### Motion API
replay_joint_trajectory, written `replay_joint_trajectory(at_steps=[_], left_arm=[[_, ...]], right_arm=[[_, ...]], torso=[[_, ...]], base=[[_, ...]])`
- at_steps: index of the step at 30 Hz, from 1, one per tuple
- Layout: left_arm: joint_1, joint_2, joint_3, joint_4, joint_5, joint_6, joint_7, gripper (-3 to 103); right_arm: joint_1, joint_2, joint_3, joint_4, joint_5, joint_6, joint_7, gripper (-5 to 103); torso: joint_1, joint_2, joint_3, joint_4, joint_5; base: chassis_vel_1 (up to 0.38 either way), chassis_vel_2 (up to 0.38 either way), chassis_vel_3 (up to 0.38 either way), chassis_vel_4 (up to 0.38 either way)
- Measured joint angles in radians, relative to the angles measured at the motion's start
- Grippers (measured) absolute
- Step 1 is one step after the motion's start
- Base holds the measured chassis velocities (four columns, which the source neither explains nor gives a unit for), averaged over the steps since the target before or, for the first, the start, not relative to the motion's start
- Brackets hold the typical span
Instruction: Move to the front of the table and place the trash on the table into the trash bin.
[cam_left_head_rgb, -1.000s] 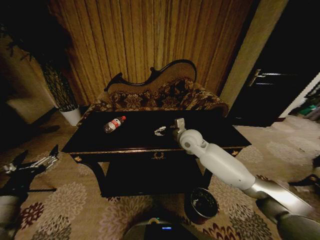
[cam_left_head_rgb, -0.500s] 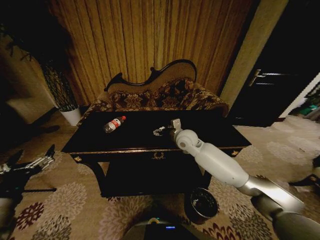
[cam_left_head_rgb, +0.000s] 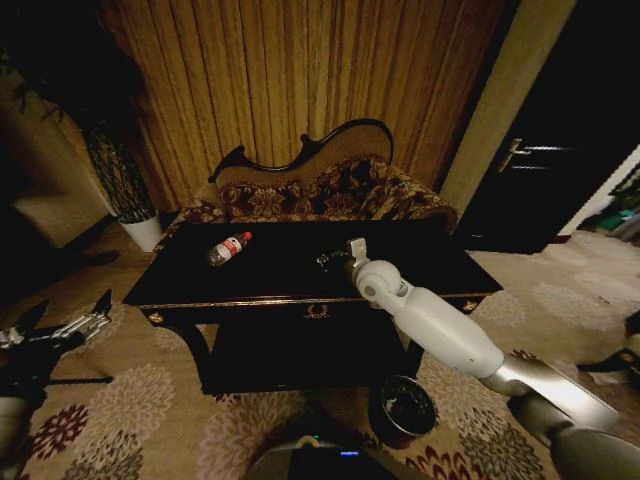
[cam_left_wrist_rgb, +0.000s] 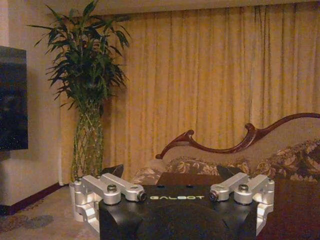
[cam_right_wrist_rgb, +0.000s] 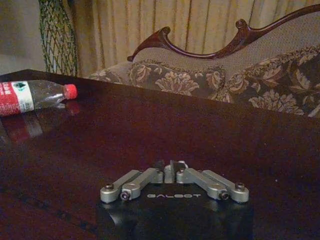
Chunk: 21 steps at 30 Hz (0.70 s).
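The black table (cam_left_head_rgb: 280, 285) stands straight ahead. A clear bottle (cam_left_head_rgb: 228, 247) with a red label lies on its left part, and its red cap end (cam_right_wrist_rgb: 70, 91) points toward my right gripper. My right gripper (cam_left_head_rgb: 330, 260) rests low over the table's middle. Its fingers (cam_right_wrist_rgb: 171, 165) are shut, with a small pale bit of the scrap pinched at their tips. The dark round trash bin (cam_left_head_rgb: 402, 408) stands on the carpet below the right arm. My left gripper (cam_left_head_rgb: 60, 328) hangs open off the table's left end, fingers spread wide (cam_left_wrist_rgb: 170, 172).
A floral sofa (cam_left_head_rgb: 320, 190) with a curved dark frame stands right behind the table. A tall plant in a white pot (cam_left_head_rgb: 143, 232) is at the back left. A dark door (cam_left_head_rgb: 540, 160) is at the right. Patterned carpet lies around the table.
The right gripper has closed over the white scrap, which lay bare on the table before, and has drawn back a little. The left arm has barely moved.
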Motion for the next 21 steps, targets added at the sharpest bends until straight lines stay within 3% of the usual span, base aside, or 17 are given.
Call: replay_joint_trajectory(at_steps=[3,5,7,8,10,18,20,21], left_arm=[[0.000,0.000,0.001,0.000,0.001,0.000,0.000,100],[-0.001,-0.001,0.002,0.000,0.001,0.000,0.000,100],[-0.001,-0.001,0.002,0.000,0.002,0.000,0.000,100],[-0.001,-0.001,0.002,0.000,0.002,0.000,0.001,100],[-0.001,-0.001,0.002,0.000,0.002,0.000,0.001,100],[-0.001,0.000,0.004,0.000,0.002,0.000,0.008,100],[0.000,0.001,0.004,0.000,0.002,0.000,0.008,100],[0.001,0.001,0.003,0.000,0.002,0.000,0.008,100]], right_arm=[[-0.003,0.001,0.004,0.000,0.000,0.001,0.000,-1],[-0.006,0.002,0.013,0.005,0.006,0.001,-0.007,8],[-0.006,0.001,0.017,0.006,0.007,0.001,-0.011,8],[-0.007,0.000,0.025,0.006,0.009,0.001,-0.017,19],[-0.007,0.000,0.028,0.006,0.010,0.001,-0.019,19],[-0.026,-0.022,0.042,0.019,0.011,-0.001,-0.028,57],[-0.028,-0.024,0.043,0.023,0.011,-0.002,-0.029,57],[-0.030,-0.026,0.045,0.028,0.011,-0.004,-0.029,63]], torso=[[0.000,0.000,0.000,0.0000,0.0000],[0.000,0.000,0.000,0.0000,0.0000],[0.000,0.000,0.000,0.0000,0.0000],[0.000,0.000,0.000,0.0000,0.0000],[0.000,0.000,0.000,0.0000,0.0000],[0.000,0.000,0.000,-0.0001,0.0000],[0.000,0.000,0.000,-0.0001,0.0000],[0.000,0.000,0.000,0.0000,0.0000]], base=[[0.000,0.000,0.000,0.000],[0.000,0.000,0.000,0.000],[0.000,0.000,0.000,0.000],[0.000,0.000,0.000,0.000],[0.000,0.000,0.000,0.000],[0.000,0.000,0.000,0.000],[0.000,0.000,0.000,0.000],[0.000,0.000,0.000,0.000]])
